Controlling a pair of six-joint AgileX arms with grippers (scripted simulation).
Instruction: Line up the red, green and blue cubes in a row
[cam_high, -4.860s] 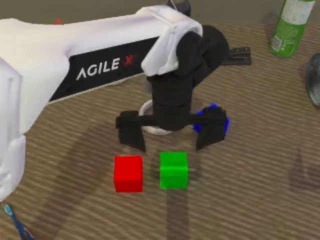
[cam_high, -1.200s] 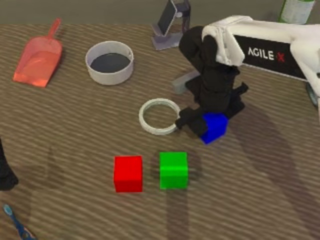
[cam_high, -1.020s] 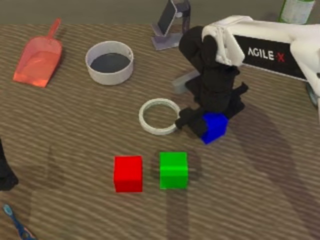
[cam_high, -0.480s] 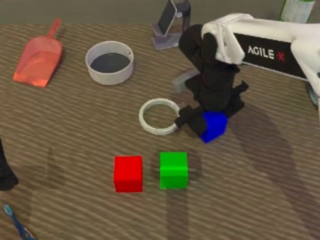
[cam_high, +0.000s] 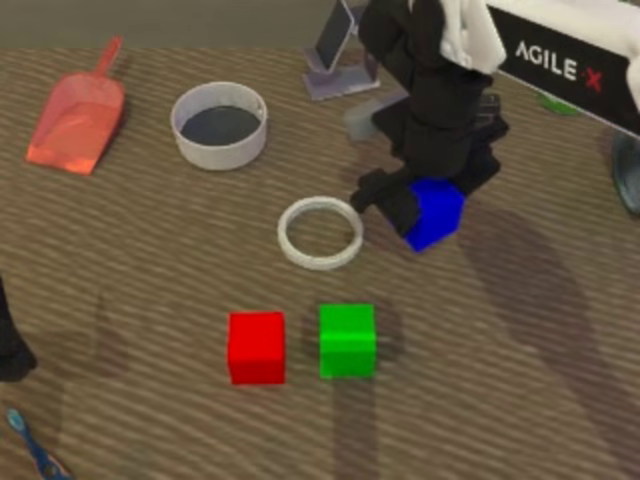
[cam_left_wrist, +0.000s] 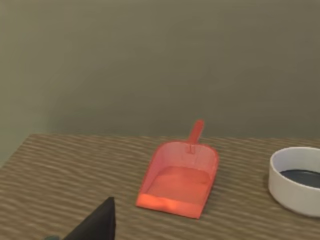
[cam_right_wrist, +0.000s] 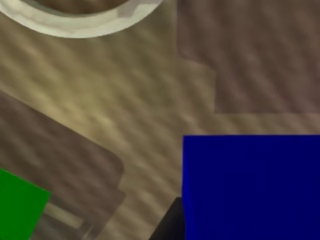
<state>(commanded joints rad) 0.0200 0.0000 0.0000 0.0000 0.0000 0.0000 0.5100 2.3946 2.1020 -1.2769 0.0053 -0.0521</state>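
Your right gripper (cam_high: 425, 200) was clamped on the blue cube (cam_high: 434, 213), its black fingers pressed against opposite faces, and the cube looked raised off the table (cam_high: 520, 340), just to the right of the white ring (cam_high: 320, 233). In the right wrist view that cube (cam_right_wrist: 250, 185) filled a large flat-faced block of deep matte blue, with the ring's pale curved rim (cam_right_wrist: 80, 22) and a corner of the green cube (cam_right_wrist: 20, 205) showing on the ribbed brown surface beneath.

The red cube (cam_high: 257, 347) and green cube (cam_high: 347, 341) sat side by side nearer the front edge, close together but not touching, both plain, sharp-edged and matte, level with each other. The blue one was well apart from them, behind and to the right.

Your left arm (cam_high: 12, 345) was parked at the left edge; I could not tell whether its claw was open. Its wrist view showed the translucent orange-red scoop (cam_left_wrist: 180, 177) lying flat, and beside it the round white bowl (cam_left_wrist: 297, 187) with a dark inside.
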